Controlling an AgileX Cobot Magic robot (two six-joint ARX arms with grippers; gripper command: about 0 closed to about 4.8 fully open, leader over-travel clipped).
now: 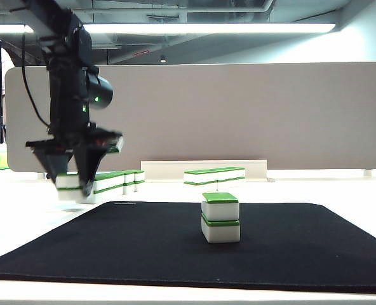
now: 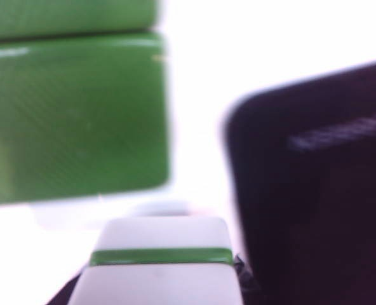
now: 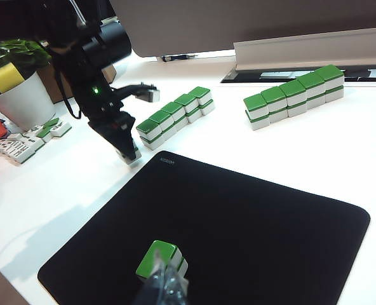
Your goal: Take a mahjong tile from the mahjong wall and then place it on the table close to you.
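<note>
Left end effector (image 3: pixel 129 154) clamped on two stacked mahjong tiles (image 2: pixel 159 267) beside mahjong wall (image 3: pixel 174 116); right unseen.

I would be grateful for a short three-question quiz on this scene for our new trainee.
1. True or false: the stack on the black mat is three tiles high.
2. Which gripper grips two stacked mahjong tiles? A) the left gripper, by the mat's far left corner; B) the right gripper, above the stack; C) neither.
3. How many rows of tiles stand on the white table beyond the mat?
Key: 1 false, it is two high; 2 A; 3 two.
</note>
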